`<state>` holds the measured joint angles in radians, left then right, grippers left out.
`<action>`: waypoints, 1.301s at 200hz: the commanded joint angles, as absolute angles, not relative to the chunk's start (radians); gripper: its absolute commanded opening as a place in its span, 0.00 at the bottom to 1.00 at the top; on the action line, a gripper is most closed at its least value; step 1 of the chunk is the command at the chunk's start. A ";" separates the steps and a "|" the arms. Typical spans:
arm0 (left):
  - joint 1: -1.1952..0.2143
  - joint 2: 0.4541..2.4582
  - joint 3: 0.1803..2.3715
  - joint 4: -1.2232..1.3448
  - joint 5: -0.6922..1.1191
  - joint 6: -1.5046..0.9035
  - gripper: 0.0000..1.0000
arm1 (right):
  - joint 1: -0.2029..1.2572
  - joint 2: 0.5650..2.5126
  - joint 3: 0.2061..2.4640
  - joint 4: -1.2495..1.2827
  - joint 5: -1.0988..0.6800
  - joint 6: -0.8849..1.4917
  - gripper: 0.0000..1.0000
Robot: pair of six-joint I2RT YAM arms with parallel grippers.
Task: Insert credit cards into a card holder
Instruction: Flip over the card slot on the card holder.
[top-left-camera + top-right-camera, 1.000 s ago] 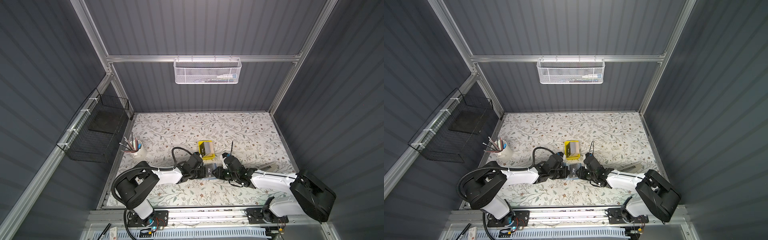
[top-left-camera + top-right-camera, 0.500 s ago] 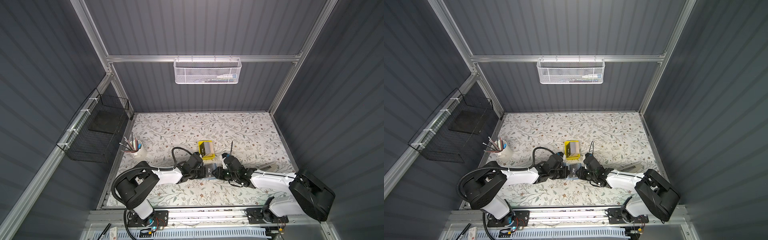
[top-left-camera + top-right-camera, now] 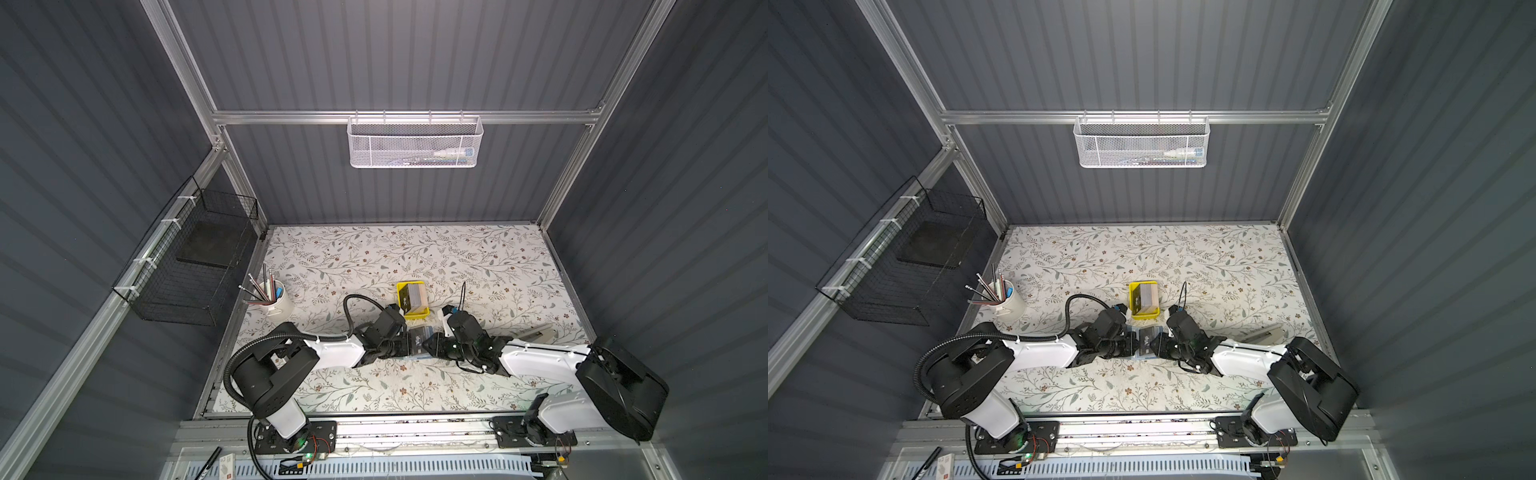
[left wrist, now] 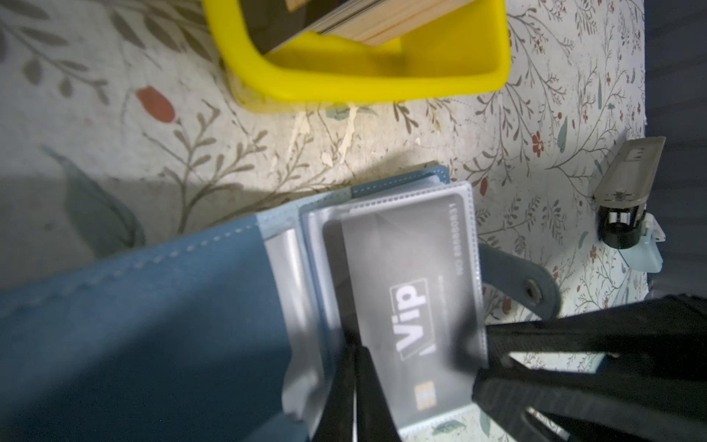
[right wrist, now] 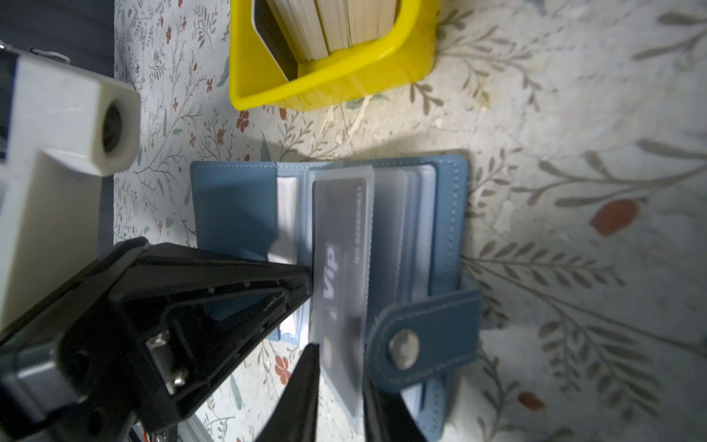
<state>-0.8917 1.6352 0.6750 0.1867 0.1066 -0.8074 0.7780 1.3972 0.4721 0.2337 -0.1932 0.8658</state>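
Top views, tabletop (image 3: 374, 257): floral sheet; both arms reach in low from the near edge and meet at its middle.
Top views, card holder (image 3: 417, 344) (image 3: 1144, 341): flat on the tabletop, directly between the two grippers, just nearer than the yellow tray (image 3: 401, 299).
Top views, left gripper (image 3: 405, 347): tip near the holder's spine.
Top views, right gripper (image 3: 430, 345): tip at the holder's right edge, facing the left one.
Top views, card stack (image 3: 414, 296): on edge inside the tray.

Left wrist, card holder (image 4: 153, 306): open, blue cover spread, clear sleeves fanned.
Left wrist, credit card (image 4: 405, 298): black, "Vip" face up, inside the top sleeve.
Left wrist, left gripper (image 4: 355, 382): fingers pressed together, tips on the sleeves by the spine; cannot tell if a leaf is nipped.
Left wrist, right gripper (image 4: 484, 354): at the sleeve's outer edge, beside the snap strap (image 4: 512, 271).

Right wrist, credit card (image 5: 340, 237): in a raised, tilted sleeve.
Right wrist, right gripper (image 5: 340, 363): fingers narrowly apart, one each side of the sleeve's end; cannot tell if clamped.
Right wrist, left gripper (image 5: 302, 283): tip touching the sleeves near the spine.
Right wrist, snap strap (image 5: 432, 336): folded over, just beside the right gripper.
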 commanded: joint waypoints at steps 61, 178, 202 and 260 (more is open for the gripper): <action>-0.897 1.595 0.628 0.235 0.141 -0.795 0.13 | 0.785 1.419 0.518 0.206 -0.172 0.849 0.24; -0.819 1.467 0.499 0.391 0.224 -0.794 0.24 | 0.816 1.409 0.560 0.156 -0.125 0.834 0.26; -0.801 1.446 0.480 0.399 0.233 -0.805 0.24 | 0.835 1.401 0.573 0.148 -0.108 0.827 0.26; -0.778 1.380 0.444 0.384 0.232 -0.817 0.24 | 0.885 1.424 0.626 0.108 -0.062 0.809 0.29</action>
